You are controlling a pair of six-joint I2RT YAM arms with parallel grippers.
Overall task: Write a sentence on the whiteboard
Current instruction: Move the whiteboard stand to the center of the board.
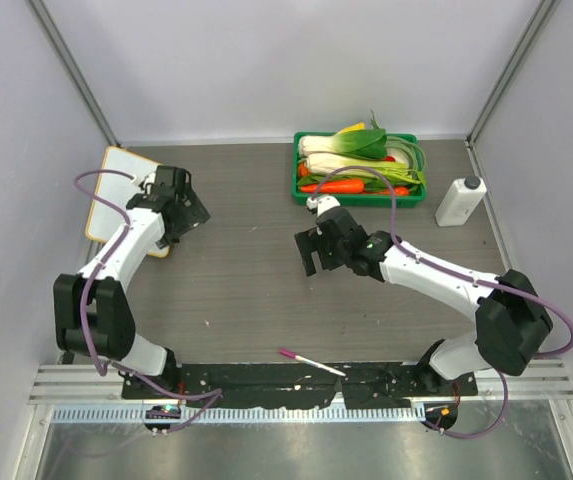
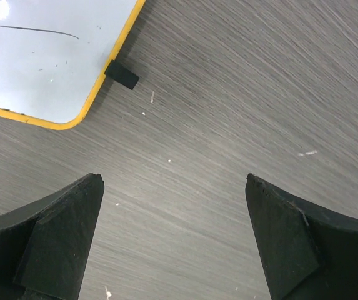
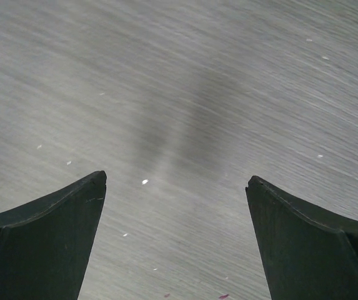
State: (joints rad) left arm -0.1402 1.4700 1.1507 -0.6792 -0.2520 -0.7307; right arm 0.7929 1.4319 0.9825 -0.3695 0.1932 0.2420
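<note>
Grey wood-grain tabletop [image 1: 256,290], pale grey walls on three sides.

Left claw [image 2: 174,181] spread wide, nothing between the dark fingers [image 2: 60,250], bare tabletop below. From above, left claw [image 1: 188,212] over the right-hand edge of the whiteboard [image 1: 111,185].

Whiteboard flat at the far left of the tabletop, close to the left wall, turned slightly askew. White face, thin orange-yellow rim, rounded corners. In the left wrist view, near corner of the whiteboard [image 2: 41,56] at upper left, small black clip foot [image 2: 122,74] jutting from the rim onto the tabletop. One thin dark stroke [image 2: 29,29] across the white face; no words legible in any view.

Right claw [image 3: 175,178] likewise spread wide and gripping nothing, soft shadow on the bare wood beneath. From above, right claw [image 1: 311,255] near mid-tabletop, just on the near side of the green tray [image 1: 359,200].

Tray at the far right-centre, packed: leafy greens [image 1: 361,142], long white-and-green stalks [image 1: 366,168], orange carrots [image 1: 341,186]. White bottle [image 1: 459,200] with dark cap upright just right of the tray.

Pink marker [image 1: 306,360] lying loose at the near edge, between the two bases.

Left arm: elbow raised near its base, forearm stretched to the far left. Right arm: elbow bent at the right, forearm reaching leftward toward the centre.
</note>
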